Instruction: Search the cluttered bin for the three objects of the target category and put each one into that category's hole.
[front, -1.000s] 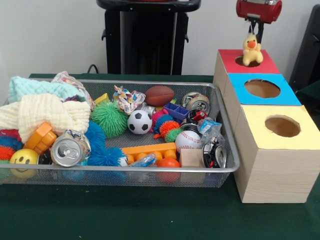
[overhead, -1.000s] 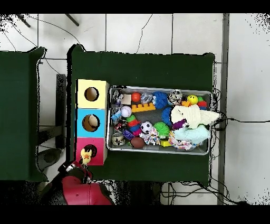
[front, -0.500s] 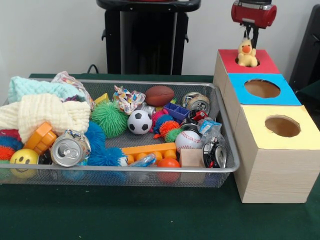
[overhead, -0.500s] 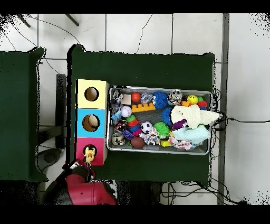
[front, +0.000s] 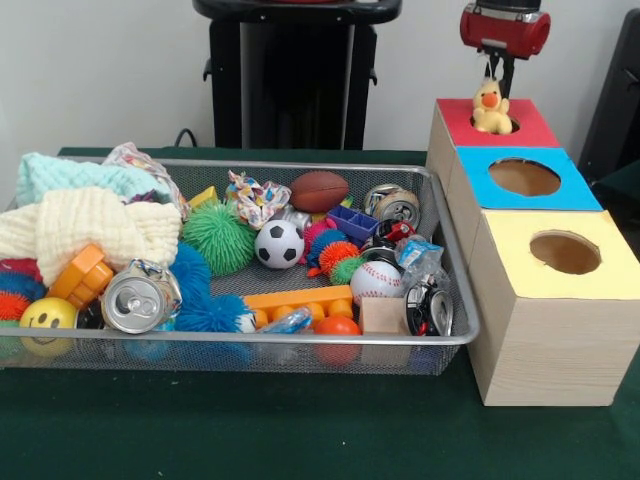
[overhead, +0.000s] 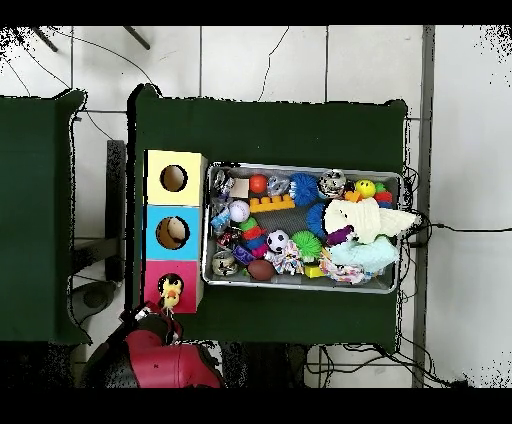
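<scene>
A small yellow plush duck (front: 490, 105) sits upright in the mouth of the round hole in the red-topped box (front: 533, 128), its lower body just inside the opening. My gripper (front: 498, 84) hangs straight above it, shut on the string loop above the duck's head. From overhead the duck (overhead: 171, 293) shows over the red box's (overhead: 153, 276) hole, with the gripper (overhead: 163, 307) at that box's edge. The mesh bin (front: 300, 339) to the left holds mixed toys, cans and cloths.
The blue-topped box (front: 570, 192) and the yellow-topped box (front: 515, 238) stand in a row with the red one, right of the bin. The bin holds a soccer ball (front: 279, 244), a football (front: 319, 190), a baseball (front: 376, 281), spiky balls, crushed cans and knitted cloths (front: 90, 225).
The gripper has moved left and lowered the duck from hanging above the red box into the mouth of its hole. Over the last half second it has barely moved.
</scene>
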